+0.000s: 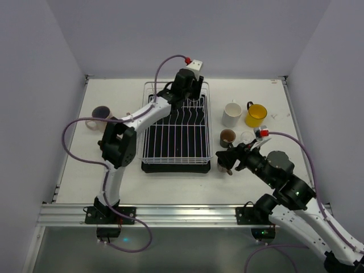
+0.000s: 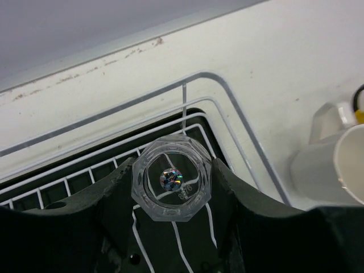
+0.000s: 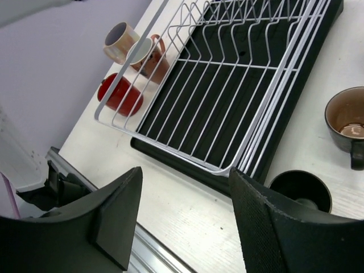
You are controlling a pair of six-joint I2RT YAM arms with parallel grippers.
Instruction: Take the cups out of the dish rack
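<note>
The dish rack (image 1: pixel 149 122) stands mid-table, a white wire basket on a black tray. My left gripper (image 1: pixel 185 91) reaches into its far right corner. In the left wrist view a clear glass (image 2: pixel 172 177) sits between the dark fingers (image 2: pixel 114 193), both of which touch its sides over the rack wires (image 2: pixel 227 108). My right gripper (image 3: pixel 185 170) hovers open and empty over bare table at the rack's near right corner (image 3: pixel 227 168). A black cup (image 3: pixel 300 190) stands just right of its right finger, with a brown cup (image 3: pixel 347 119) beyond.
Right of the rack stand a white mug (image 1: pixel 231 114), a yellow mug (image 1: pixel 256 115), a brown cup (image 1: pixel 227 136) and a small clear glass (image 1: pixel 245 136). On the rack's left are a red cup (image 3: pixel 119 94) and two mugs (image 3: pixel 121 40). The table's metal front rail (image 1: pixel 182 213) runs close below.
</note>
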